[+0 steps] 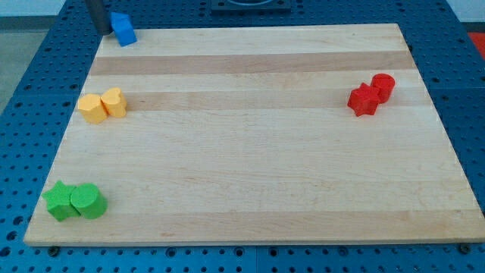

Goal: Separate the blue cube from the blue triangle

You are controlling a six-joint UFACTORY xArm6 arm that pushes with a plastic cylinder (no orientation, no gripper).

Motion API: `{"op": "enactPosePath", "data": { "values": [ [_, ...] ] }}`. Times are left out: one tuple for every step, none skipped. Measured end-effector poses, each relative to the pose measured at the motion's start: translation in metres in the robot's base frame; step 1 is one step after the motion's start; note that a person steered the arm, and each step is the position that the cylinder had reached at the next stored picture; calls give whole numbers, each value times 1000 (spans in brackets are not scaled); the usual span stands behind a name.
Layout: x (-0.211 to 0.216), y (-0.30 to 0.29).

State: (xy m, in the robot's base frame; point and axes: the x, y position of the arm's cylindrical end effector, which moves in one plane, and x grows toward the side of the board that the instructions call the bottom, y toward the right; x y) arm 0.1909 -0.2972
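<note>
At the wooden surface (250, 152)'s top-left corner, my tip (99, 30) stands just left of what I can make out of the blue blocks (123, 29). The blue triangle is visible, but how separated it and the cube are is uncertain. There is no claw, only a rod.

My tip (99, 30) beside a blue block (123, 29) (touching?)

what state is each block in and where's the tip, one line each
blue blocks: what I can make out is at the board's top left corner, how separated they are is uncertain
my tip: just left of the visible blue, contact unclear
yellow blocks: two, touching, left edge
green blocks: two, touching, bottom left
red blocks: two, touching, right side
wooden board: flat
</note>
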Motion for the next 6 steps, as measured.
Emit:
{"op": "enactPosePath", "data": {
  "values": [
    [0,1],
    [2,2],
    [10,27],
    [47,43],
    [83,66],
    [84,37]
  ]
}}
